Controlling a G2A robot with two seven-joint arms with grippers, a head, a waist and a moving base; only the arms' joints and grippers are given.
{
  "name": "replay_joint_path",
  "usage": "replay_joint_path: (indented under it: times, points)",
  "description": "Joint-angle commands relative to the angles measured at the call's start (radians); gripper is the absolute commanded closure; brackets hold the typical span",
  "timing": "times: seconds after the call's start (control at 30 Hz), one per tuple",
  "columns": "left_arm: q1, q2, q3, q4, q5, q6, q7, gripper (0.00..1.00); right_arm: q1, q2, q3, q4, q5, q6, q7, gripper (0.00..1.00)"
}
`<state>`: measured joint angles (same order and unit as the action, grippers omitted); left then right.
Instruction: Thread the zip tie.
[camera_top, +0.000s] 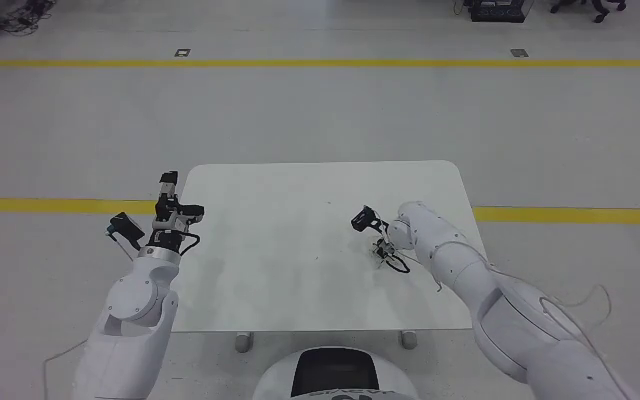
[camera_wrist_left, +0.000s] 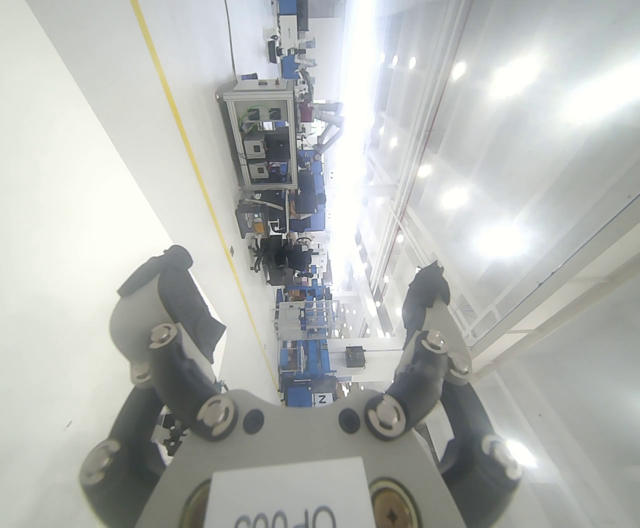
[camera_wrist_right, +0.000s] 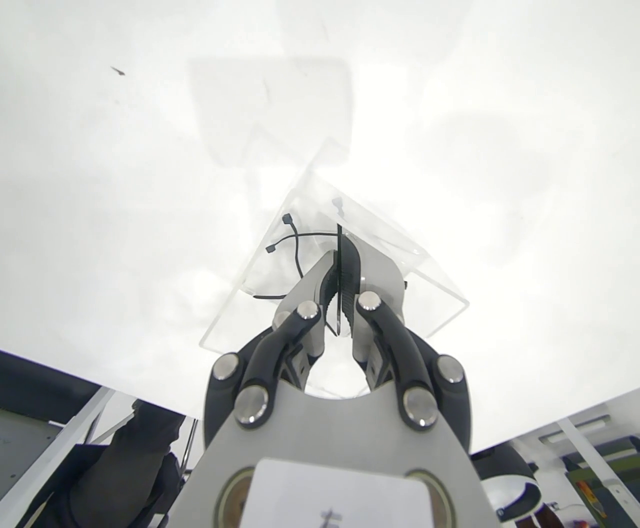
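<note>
Black zip tie (camera_wrist_right: 339, 310) is pinched tight in the right hand (camera_wrist_right: 341, 260), just over a clear box (camera_wrist_right: 430, 285) on the right side of the white counter (camera_top: 300, 230). The left hand (camera_wrist_left: 302, 270) is wide open and holds nothing, by the left edge.

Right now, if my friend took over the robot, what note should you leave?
Left gripper: fingers open, holding nothing, raised by the left edge of the table.
Right gripper: fingers shut on a black zip tie, held over a clear tray on the right side of the table.
Loose zip ties lie in the tray.
Done: one zip tie is gripped.
Left: push its tail through its head. I cannot tell if that has begun. The left gripper will probably need to come over and help.
</note>
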<state>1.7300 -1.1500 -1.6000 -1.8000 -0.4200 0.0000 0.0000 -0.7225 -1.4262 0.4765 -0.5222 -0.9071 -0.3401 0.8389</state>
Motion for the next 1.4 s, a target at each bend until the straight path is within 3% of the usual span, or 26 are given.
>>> replay_joint_path:
  times: [0.0, 0.33, 0.57, 0.9, 1.37]
  points:
    - [0.000, 0.000, 0.000, 0.000, 0.000, 0.000, 0.000, 0.00, 0.001, -0.001, 0.001, -0.001, -0.006, 0.000, -0.003, 1.00]
    - [0.000, 0.000, 0.000, 0.000, 0.000, 0.000, 0.000, 0.00, -0.001, 0.011, 0.017, -0.041, -0.025, 0.000, 0.000, 1.00]
    - [0.000, 0.000, 0.000, 0.000, 0.000, 0.000, 0.000, 0.00, -0.016, 0.041, 0.048, -0.108, -0.028, 0.000, 0.007, 1.00]
    - [0.000, 0.000, 0.000, 0.000, 0.000, 0.000, 0.000, 0.00, -0.065, 0.116, 0.117, -0.268, -0.025, 0.000, 0.046, 1.00]
    - [0.000, 0.000, 0.000, 0.000, 0.000, 0.000, 0.000, 0.00, -0.195, 0.259, 0.279, -0.588, 0.029, 0.000, 0.083, 1.00]
